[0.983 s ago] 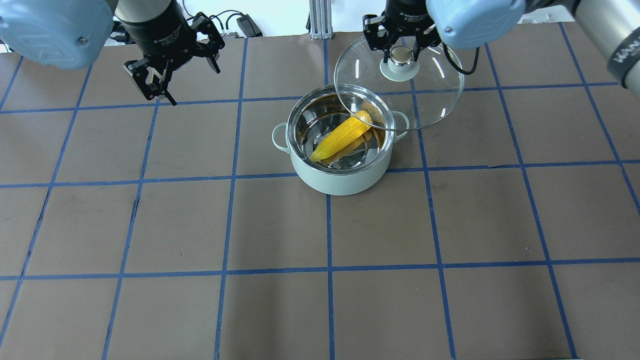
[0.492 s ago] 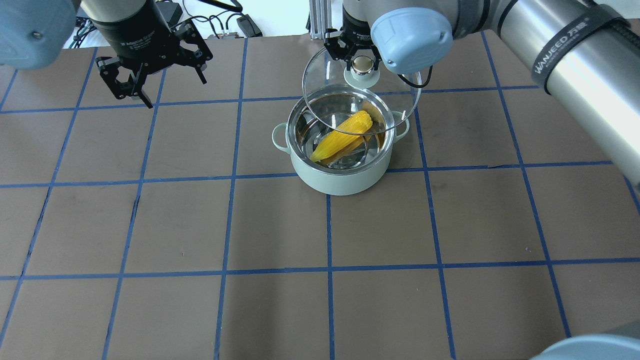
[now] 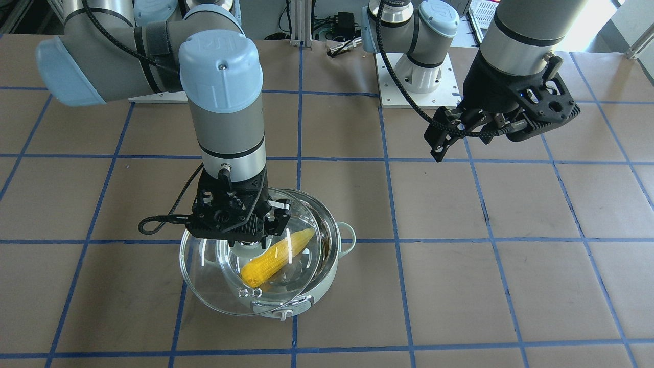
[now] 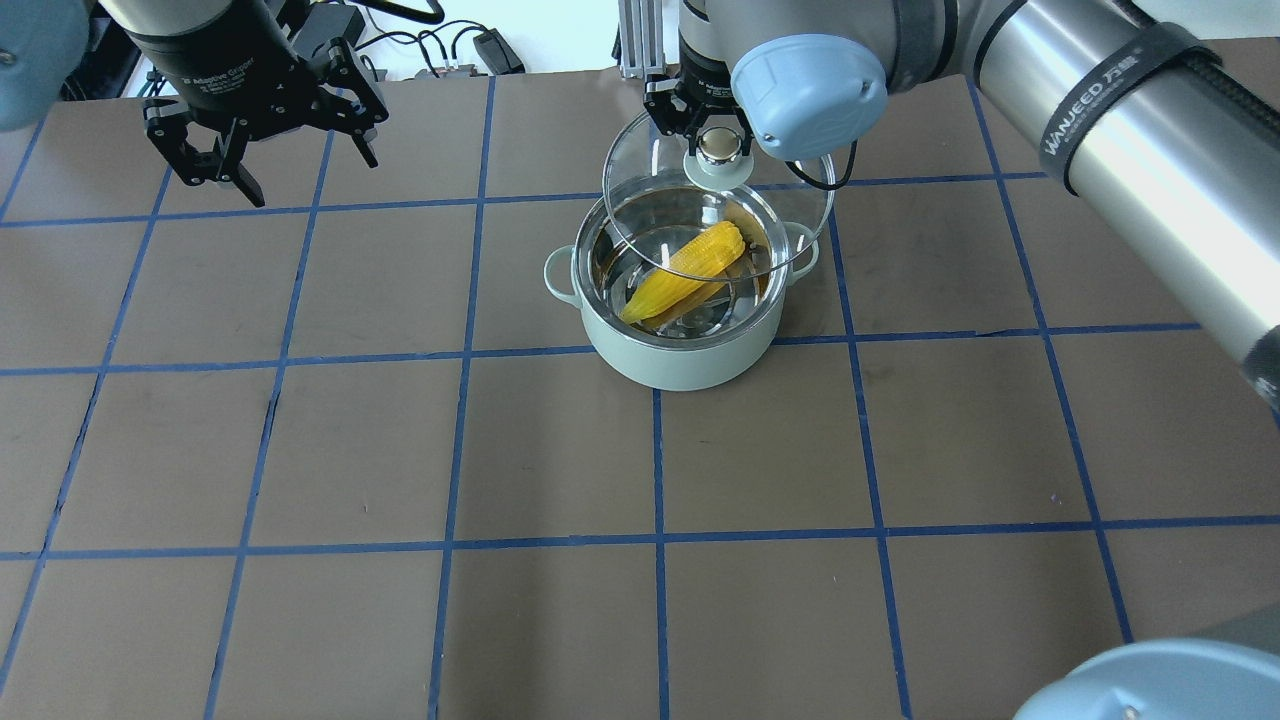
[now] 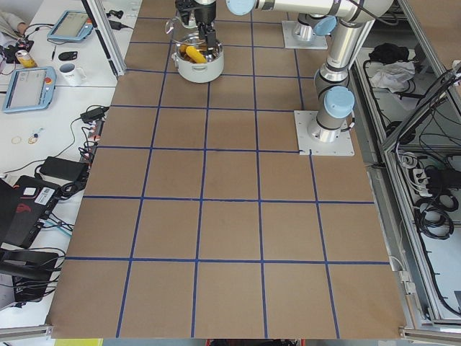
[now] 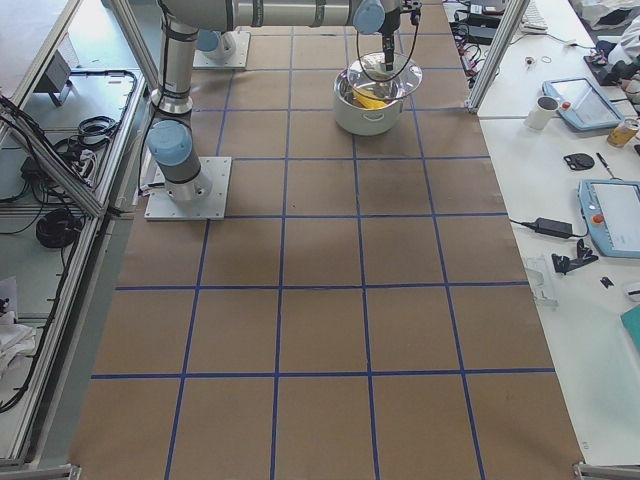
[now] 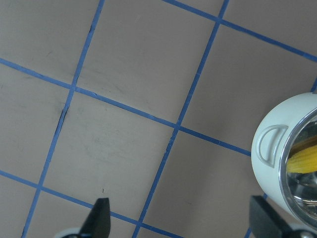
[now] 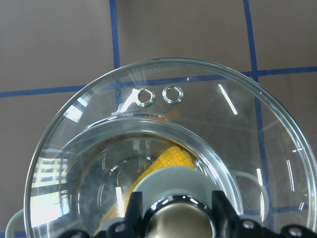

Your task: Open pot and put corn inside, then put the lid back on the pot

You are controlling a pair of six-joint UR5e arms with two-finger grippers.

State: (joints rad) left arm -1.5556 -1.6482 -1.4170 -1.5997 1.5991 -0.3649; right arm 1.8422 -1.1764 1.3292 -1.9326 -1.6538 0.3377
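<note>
The pale green pot (image 4: 680, 362) stands on the table behind its centre, open, and also shows in the front view (image 3: 323, 286). The yellow corn (image 4: 690, 268) lies slanted inside it (image 3: 276, 255) (image 8: 168, 158). My right gripper (image 4: 721, 140) is shut on the knob of the glass lid (image 4: 650, 165) and holds it tilted just above the pot, overlapping the far part of the opening (image 3: 204, 281) (image 8: 99, 124). My left gripper (image 4: 300, 170) is open and empty, raised over the far left of the table (image 3: 490, 138) (image 7: 181, 218).
The brown table top (image 4: 400, 450) carries a blue tape grid. Cables and a power brick (image 4: 495, 50) lie past the far edge. The arms' base plates (image 3: 416, 76) sit on the robot's side. Side benches hold tablets and a mug (image 6: 548, 112).
My right gripper has carried the lid leftwards from beside the pot to above its opening and slightly lower. My left gripper, still open, has drawn back to the left, away from the pot.
</note>
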